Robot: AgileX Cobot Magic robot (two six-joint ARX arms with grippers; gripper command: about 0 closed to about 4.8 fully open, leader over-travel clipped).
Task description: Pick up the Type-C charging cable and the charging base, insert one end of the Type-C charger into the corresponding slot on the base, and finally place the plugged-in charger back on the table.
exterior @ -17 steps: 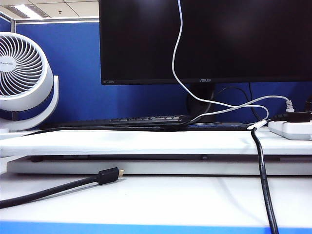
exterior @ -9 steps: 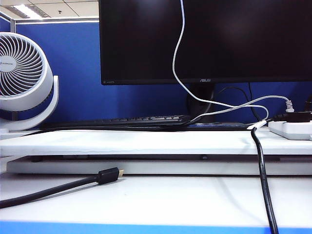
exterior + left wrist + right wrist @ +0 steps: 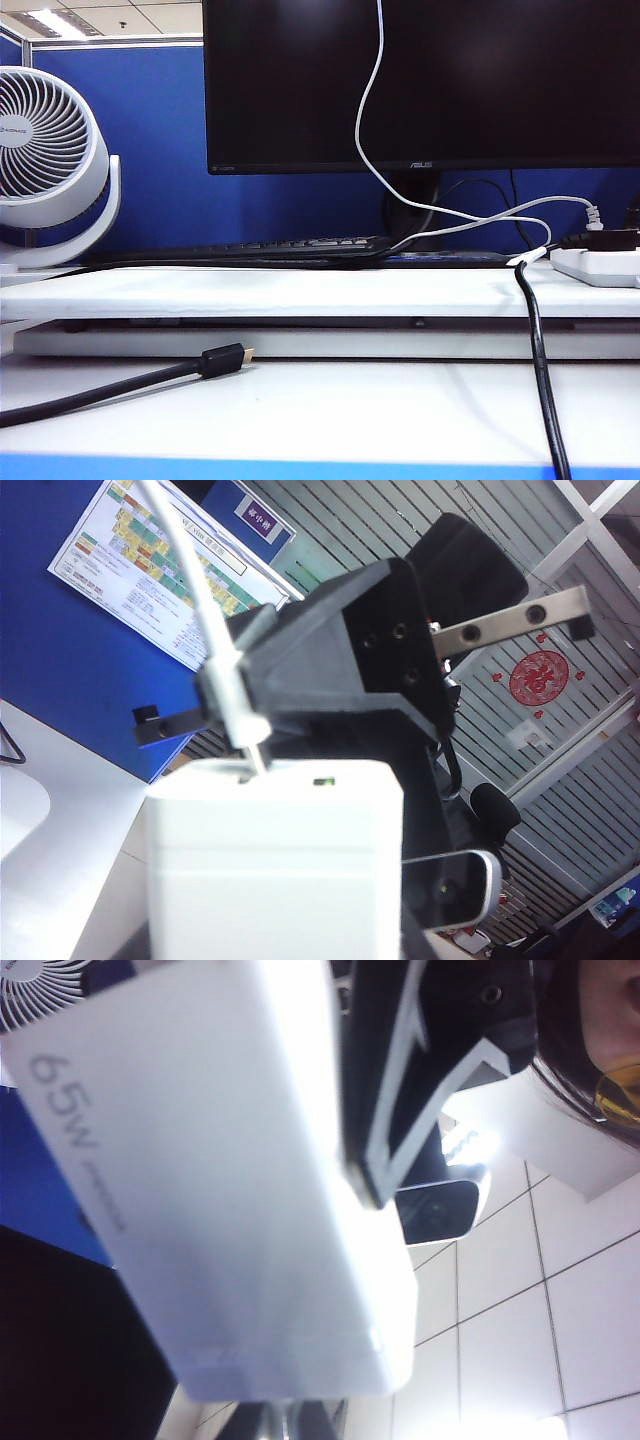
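Note:
Neither gripper shows in the exterior view, where the white Type-C charging cable [image 3: 357, 130] hangs from above across the monitor and trails right. In the left wrist view the white charging base [image 3: 275, 860] fills the foreground and hides my left gripper [image 3: 280, 925], which is shut on it. My right gripper [image 3: 232, 695] is shut on the cable's white plug [image 3: 240, 715]. The plug's metal tip meets the base's end face; how deep it sits I cannot tell. The right wrist view shows the base [image 3: 200, 1190] marked 65W, a left finger [image 3: 420, 1070] against it, and my right gripper [image 3: 283, 1422].
On the white table [image 3: 330, 410] lie a black cable with a gold-tipped plug [image 3: 225, 358] and a thick black cable [image 3: 540, 370]. Behind the raised board [image 3: 300, 293] stand a monitor [image 3: 450, 80], keyboard [image 3: 300, 245] and fan, and on it a power strip [image 3: 600, 265].
The upper part of the hanging white cable has drifted slightly to the right in the exterior view. Nothing on the table has moved.

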